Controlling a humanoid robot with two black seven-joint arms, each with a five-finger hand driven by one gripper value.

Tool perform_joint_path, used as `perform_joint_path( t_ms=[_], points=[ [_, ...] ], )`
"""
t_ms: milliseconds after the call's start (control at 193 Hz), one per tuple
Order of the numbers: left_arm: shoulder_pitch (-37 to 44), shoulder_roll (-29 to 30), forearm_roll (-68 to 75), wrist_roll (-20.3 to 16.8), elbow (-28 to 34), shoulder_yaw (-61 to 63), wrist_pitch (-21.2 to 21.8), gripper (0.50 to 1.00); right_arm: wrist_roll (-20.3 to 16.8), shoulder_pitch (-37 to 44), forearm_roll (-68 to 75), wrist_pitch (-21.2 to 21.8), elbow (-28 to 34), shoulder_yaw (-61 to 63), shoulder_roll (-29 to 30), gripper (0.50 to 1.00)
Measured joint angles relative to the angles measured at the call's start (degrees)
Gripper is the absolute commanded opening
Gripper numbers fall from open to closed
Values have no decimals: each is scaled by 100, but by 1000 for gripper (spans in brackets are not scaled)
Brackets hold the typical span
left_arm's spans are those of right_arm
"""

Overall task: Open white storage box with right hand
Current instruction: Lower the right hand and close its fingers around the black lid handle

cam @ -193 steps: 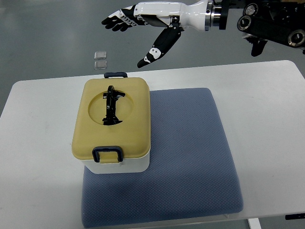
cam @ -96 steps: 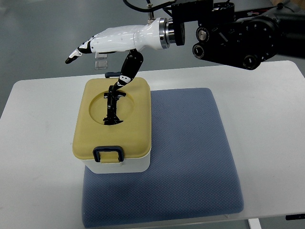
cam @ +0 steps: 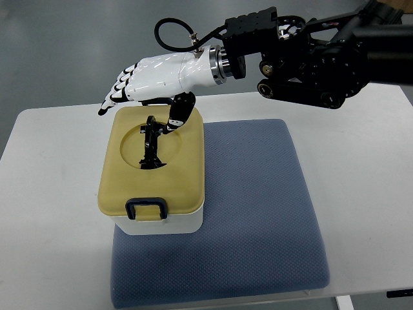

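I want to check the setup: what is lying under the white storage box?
Under the white storage box lies a blue-grey mat on the white table. The box's left part overhangs the mat. Its inside is hidden by the closed yellow lid.

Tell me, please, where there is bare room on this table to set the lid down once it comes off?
The blue mat is bare right of the storage box and in front of it. The white table is bare left of the box and right of the mat. The far edge is crowded: the right hand hangs over the lid there.
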Motion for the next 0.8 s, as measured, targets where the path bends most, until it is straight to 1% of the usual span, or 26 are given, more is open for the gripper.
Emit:
perform_joint_path(
  t_ms=[187, 228, 244, 269, 627, 725, 767, 782, 798],
  points=[
    [0, 0, 0, 0, 2, 0, 0, 1000, 0, -18, -184, 0, 6, -59, 45, 852],
    [0, 0, 0, 0, 2, 0, 0, 1000, 0, -20, -203, -4, 6, -66, 50, 827],
    [0, 0, 0, 0, 2, 0, 0, 1000, 0, -22, -212, -4, 6, -68, 52, 811],
    [0, 0, 0, 0, 2, 0, 0, 1000, 0, -25, -235, -7, 6, -70, 55, 803],
    [0, 0, 0, 0, -1, 0, 0, 1000, 0, -88, -683, -167, 9, -82, 99, 787],
    [0, 0, 0, 0, -1, 0, 0, 1000, -1, -96, -803, -210, 9, -82, 103, 768],
    [0, 0, 0, 0, -1, 0, 0, 1000, -1, -101, -854, -242, 9, -82, 103, 756],
    [0, 0, 0, 0, -1, 0, 0, 1000, -1, -102, -871, -251, 9, -85, 103, 742],
    [0, 0, 0, 0, -1, 0, 0, 1000, -1, -103, -888, -260, 9, -89, 104, 738]
  ],
)
